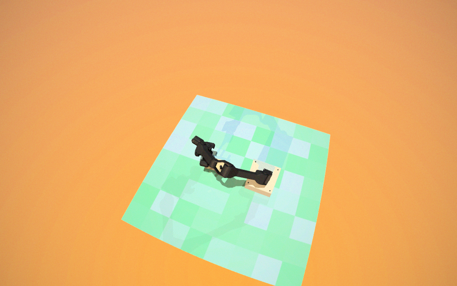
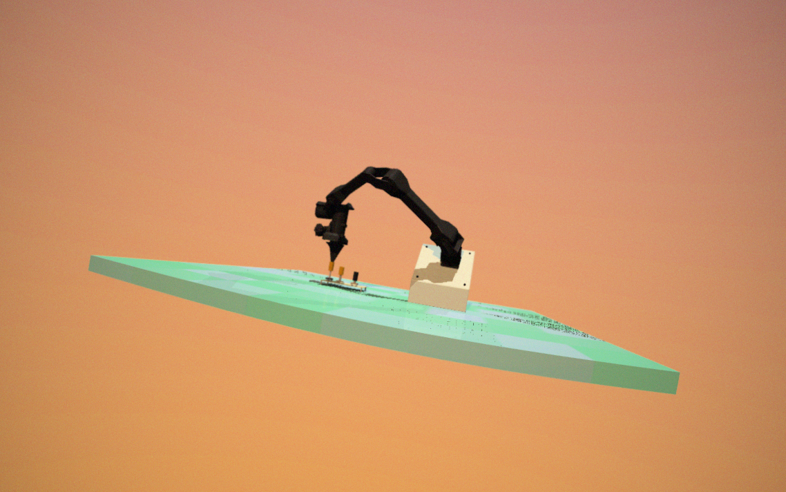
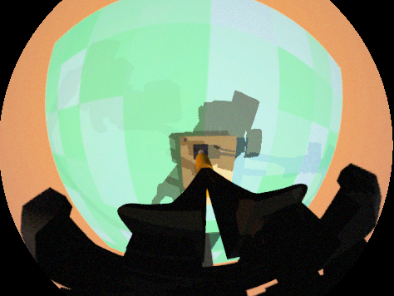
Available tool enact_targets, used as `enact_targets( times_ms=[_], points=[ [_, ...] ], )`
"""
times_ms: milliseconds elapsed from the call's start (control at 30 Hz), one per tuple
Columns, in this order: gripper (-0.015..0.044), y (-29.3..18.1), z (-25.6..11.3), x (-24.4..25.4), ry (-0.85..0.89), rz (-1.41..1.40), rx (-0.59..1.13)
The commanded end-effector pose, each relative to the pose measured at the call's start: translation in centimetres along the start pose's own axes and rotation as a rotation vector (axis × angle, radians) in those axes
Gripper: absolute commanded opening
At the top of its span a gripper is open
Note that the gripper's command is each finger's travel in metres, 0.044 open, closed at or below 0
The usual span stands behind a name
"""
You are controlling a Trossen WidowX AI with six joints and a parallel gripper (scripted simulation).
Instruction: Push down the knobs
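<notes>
The beige circuit board [image 1: 219,163] [image 2: 347,285] [image 3: 220,141] stands low on the table. My gripper [image 2: 331,260] [image 3: 204,171] is shut and empty, pointing down. Its tips are at the top of the outer orange knob [image 2: 331,266] [image 3: 203,161] and look to touch it. That knob is high on its shaft, with thin shaft showing above its dark potentiometer [image 3: 200,146]. The middle orange knob [image 2: 341,270] also stands high, with shaft showing below it; the fingers mostly hide it in the wrist view. A black knob [image 2: 355,276] sits low at the board's end nearer the arm's base.
The arm's base stands on a cream block [image 1: 274,180] [image 2: 437,294], to the right of the board in the top and exterior views. The arm arches over from it and hides much of the board in the top view. The table [image 1: 209,195] [image 2: 278,313] is a green and pale blue patchwork.
</notes>
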State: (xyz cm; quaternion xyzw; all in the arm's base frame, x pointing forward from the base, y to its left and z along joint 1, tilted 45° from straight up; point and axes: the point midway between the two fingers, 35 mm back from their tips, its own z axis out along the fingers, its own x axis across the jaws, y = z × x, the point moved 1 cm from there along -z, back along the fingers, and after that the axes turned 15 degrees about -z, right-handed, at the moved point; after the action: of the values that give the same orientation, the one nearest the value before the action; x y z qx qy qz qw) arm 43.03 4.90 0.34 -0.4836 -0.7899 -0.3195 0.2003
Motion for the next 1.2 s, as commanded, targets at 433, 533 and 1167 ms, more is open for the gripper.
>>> enact_targets(
  times_ms=[433, 533, 1167],
  points=[
    [0.0000, 0.0, 0.0, 0.0, 0.005, 0.005, -0.002],
    [0.0000, 0.0, 0.1, 0.0, 0.005, 0.005, -0.002],
    [0.0000, 0.0, 1.2, 0.0, 0.005, 0.005, -0.002]
  ],
)
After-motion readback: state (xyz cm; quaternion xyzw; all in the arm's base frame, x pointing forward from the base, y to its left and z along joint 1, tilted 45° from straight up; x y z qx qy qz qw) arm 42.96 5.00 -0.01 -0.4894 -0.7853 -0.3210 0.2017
